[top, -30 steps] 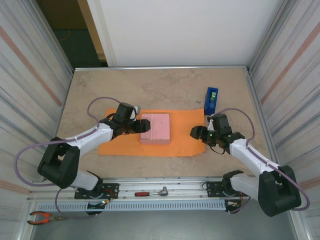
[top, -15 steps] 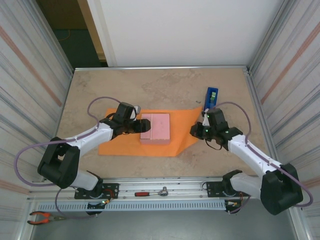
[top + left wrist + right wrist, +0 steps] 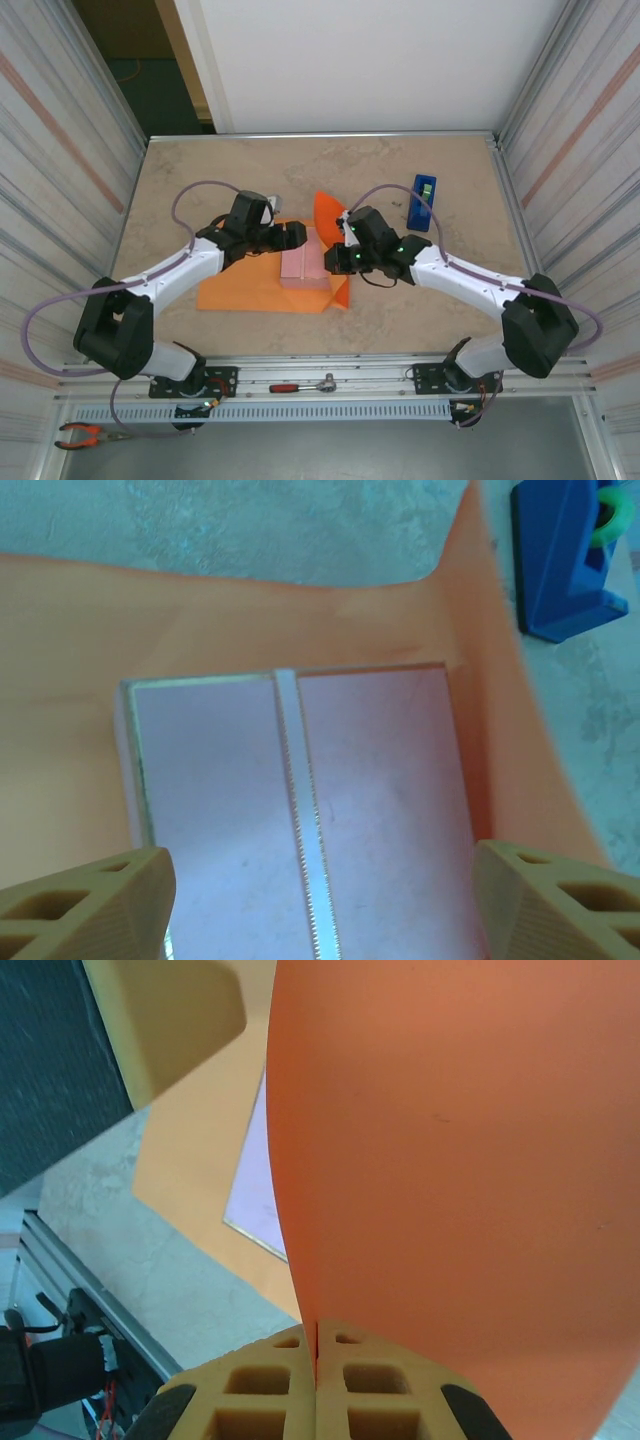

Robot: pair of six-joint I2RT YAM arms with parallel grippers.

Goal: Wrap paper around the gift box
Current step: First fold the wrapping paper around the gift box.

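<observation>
The pale pink gift box [image 3: 305, 265] lies on the orange paper [image 3: 245, 288] in the middle of the table. In the left wrist view the gift box [image 3: 300, 800] has a pale strip down its middle and sits on the paper [image 3: 200, 620]. My left gripper [image 3: 290, 237] is open at the box's left end, its fingers [image 3: 90, 900] standing wide apart in the air above the box. My right gripper [image 3: 340, 256] is shut on the paper's right edge [image 3: 450, 1160]. That flap [image 3: 326, 212] stands lifted over the box's right side.
A blue tape dispenser [image 3: 422, 202] stands upright to the right of the paper, also in the left wrist view [image 3: 565, 555]. A red-handled tool [image 3: 300, 386] lies on the front rail and pliers [image 3: 85, 435] at the near left. Corrugated walls close both sides.
My right gripper shut on the paper's right edge and carried it up and left over the box. The left gripper shifted slightly up and its jaws widened.
</observation>
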